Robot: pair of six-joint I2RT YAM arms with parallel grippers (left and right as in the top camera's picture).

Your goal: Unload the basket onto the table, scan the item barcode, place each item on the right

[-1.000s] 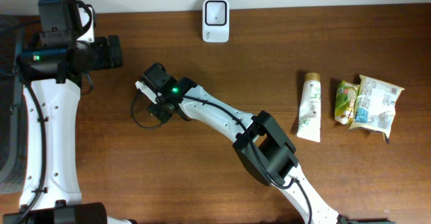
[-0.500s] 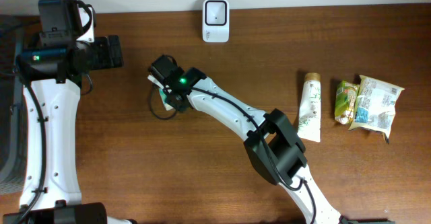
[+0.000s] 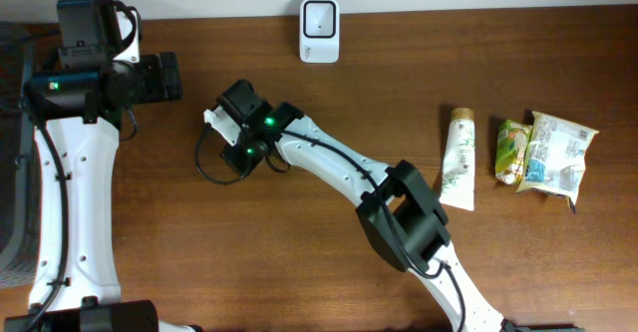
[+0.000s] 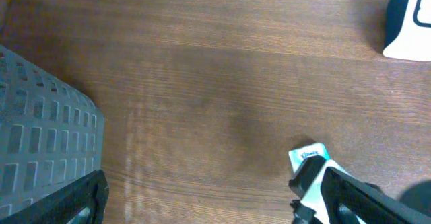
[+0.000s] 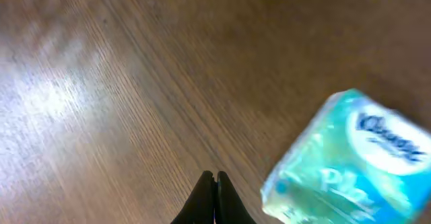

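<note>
Right wrist | right end effector (image 5: 215,187) clenched, empty | left end effector (image 3: 171,78) released

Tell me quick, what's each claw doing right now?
Left gripper: open, holding nothing.
Right gripper: shut, empty; the tissue pack lies beside it, not held.

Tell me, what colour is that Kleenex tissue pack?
Turquoise and white, with blue lettering; the tissue pack shows best in the right wrist view.
</note>
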